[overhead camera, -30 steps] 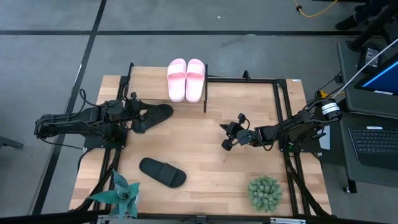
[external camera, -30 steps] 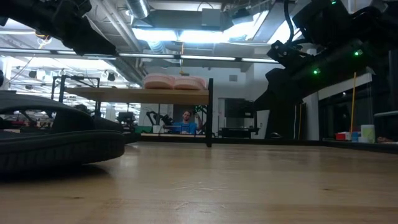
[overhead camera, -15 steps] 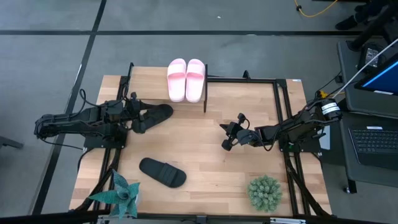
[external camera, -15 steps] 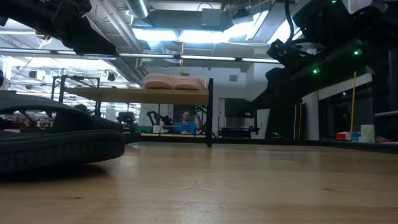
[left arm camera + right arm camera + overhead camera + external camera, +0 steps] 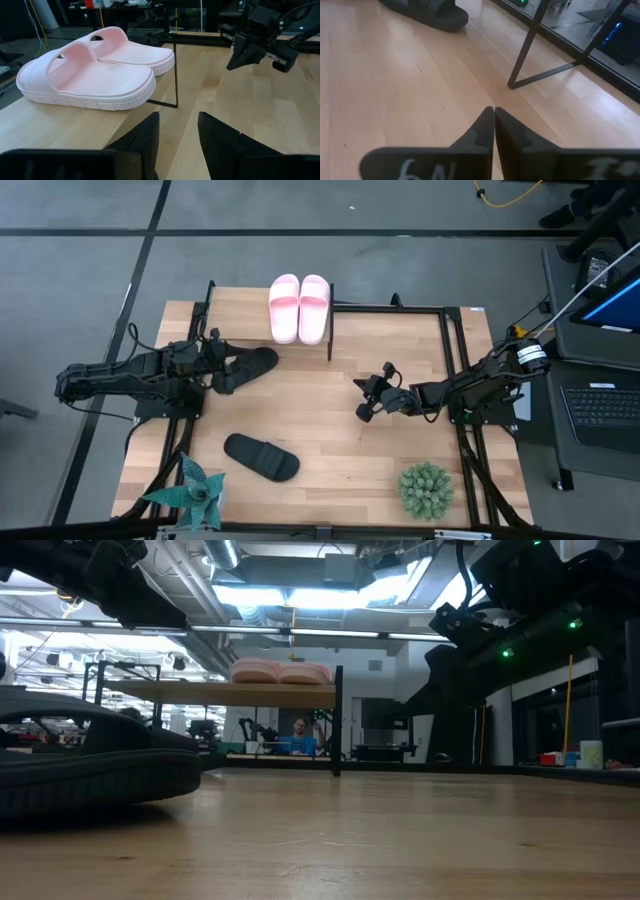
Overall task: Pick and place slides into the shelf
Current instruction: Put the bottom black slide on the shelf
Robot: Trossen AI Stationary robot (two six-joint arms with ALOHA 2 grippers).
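High view, looking straight down: my left gripper [image 5: 222, 366] sits at the table's left side, right at the near end of a black slide [image 5: 247, 367]. That slide's long axis runs from my gripper up and rightward toward the shelf [image 5: 235, 315], which stands at the table's back edge, close by. Whether my left fingers actually clamp the slide I cannot tell; my left wrist view shows them with a narrow gap and nothing visible between the tips, the pink pair [image 5: 95, 67] just ahead on the plank. My right gripper [image 5: 365, 402] hangs over the middle of the table, its fingers pressed together and empty, well apart from any slide. My left arm is plainly the nearer one to both black slides and to the shelf. Count: four slides in all, two pink side by side on the shelf's right end, two black off it, the second black slide [image 5: 261, 456] lying near the front left. Two potted plants [image 5: 426, 488] stand at the front corners.
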